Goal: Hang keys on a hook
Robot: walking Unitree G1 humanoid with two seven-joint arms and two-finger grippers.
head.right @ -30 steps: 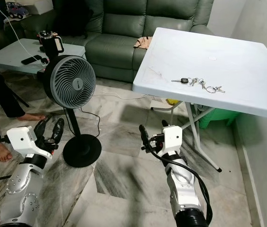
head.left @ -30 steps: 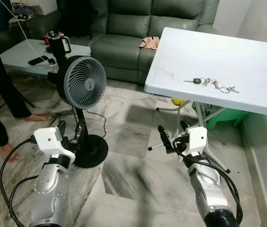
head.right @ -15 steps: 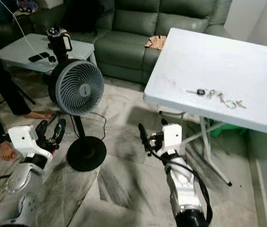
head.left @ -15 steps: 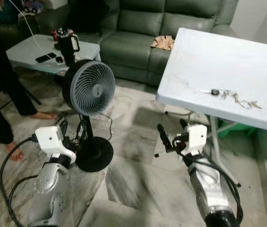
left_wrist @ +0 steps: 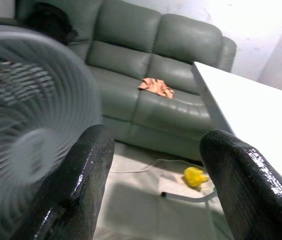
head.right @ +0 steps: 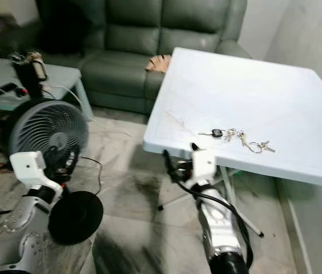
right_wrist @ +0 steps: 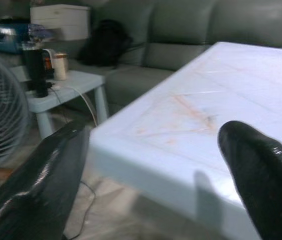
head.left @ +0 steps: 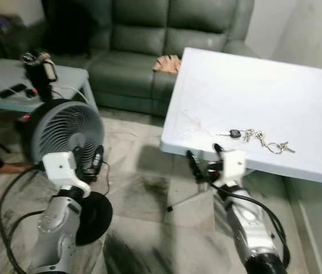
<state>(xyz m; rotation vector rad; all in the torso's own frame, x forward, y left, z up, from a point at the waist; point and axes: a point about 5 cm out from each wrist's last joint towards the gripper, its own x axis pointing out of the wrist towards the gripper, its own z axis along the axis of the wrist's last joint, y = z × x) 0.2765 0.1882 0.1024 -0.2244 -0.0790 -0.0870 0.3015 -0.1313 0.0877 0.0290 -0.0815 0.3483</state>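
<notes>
White table [head.left: 246,91]; green sofa [head.left: 144,40]; grey fan [head.left: 64,131]; marbled floor [head.left: 144,194].

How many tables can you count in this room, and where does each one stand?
2. A white table stands on the robot's right, carrying the keys. A low grey table stands on the left, beside the green sofa, behind the fan. Others may lie outside the frame.

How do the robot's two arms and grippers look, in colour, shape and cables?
Both arms are rounded silver metal shells with a white boxy block at the wrist. Loose black cables loop beside each arm. The left gripper and the right gripper each have two long, glossy black fingers with rounded tips.
</notes>
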